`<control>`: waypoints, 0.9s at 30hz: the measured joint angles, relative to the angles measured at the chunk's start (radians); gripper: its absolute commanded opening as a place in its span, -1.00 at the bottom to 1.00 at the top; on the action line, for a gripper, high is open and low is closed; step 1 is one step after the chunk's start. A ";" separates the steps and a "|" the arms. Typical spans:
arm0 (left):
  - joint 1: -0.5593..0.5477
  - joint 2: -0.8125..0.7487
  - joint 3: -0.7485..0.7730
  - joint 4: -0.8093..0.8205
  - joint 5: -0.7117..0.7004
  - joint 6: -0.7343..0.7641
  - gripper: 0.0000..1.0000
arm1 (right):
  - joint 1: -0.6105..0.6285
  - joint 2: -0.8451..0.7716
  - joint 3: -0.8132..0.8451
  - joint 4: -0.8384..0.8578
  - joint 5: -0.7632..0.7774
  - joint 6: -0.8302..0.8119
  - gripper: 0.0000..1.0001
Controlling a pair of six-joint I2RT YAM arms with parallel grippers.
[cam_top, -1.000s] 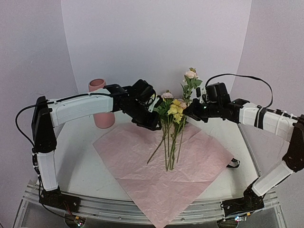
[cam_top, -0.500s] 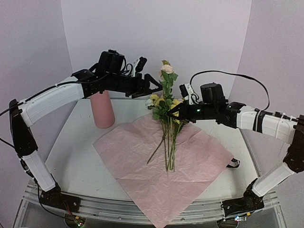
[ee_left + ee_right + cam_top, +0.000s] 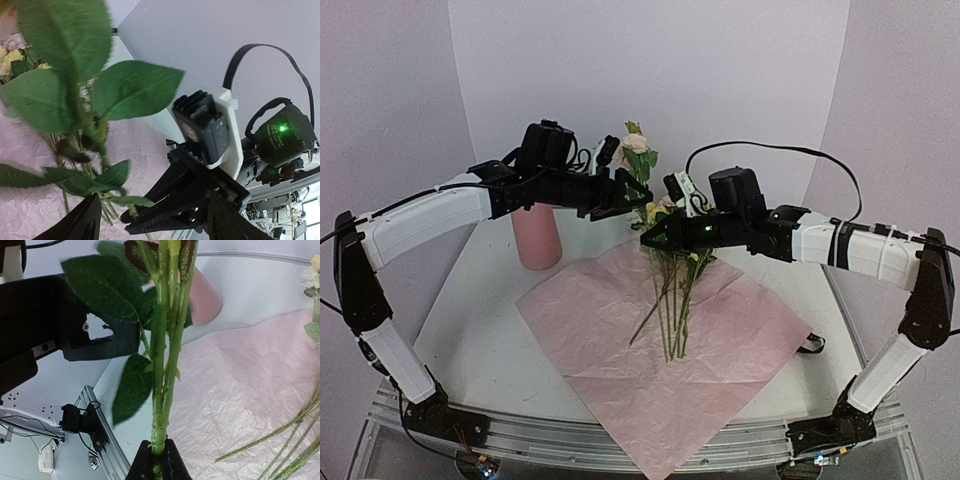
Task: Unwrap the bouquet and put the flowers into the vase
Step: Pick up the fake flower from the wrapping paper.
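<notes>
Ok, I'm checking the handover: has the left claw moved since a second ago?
Yes. In the top view the left claw went up and slightly left: from level with the vase's lower half to level with its top.

Salmon-pink vase (image 3: pixel 537 240), green-stemmed flowers (image 3: pixel 670 275)
</notes>
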 measured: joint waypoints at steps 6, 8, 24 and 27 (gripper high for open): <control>0.060 -0.036 -0.047 0.000 -0.023 -0.033 0.58 | 0.000 0.000 0.007 -0.014 0.047 -0.007 -1.00; 0.063 -0.036 -0.047 0.000 -0.020 -0.039 0.48 | 0.000 0.000 0.015 -0.024 0.046 -0.008 -1.00; 0.058 -0.018 -0.046 0.034 0.097 -0.058 0.20 | 0.016 0.021 0.072 -0.028 -0.010 -0.008 -1.00; 0.058 -0.010 -0.040 0.036 0.111 -0.063 0.05 | 0.018 0.025 0.075 -0.029 -0.016 -0.008 -1.00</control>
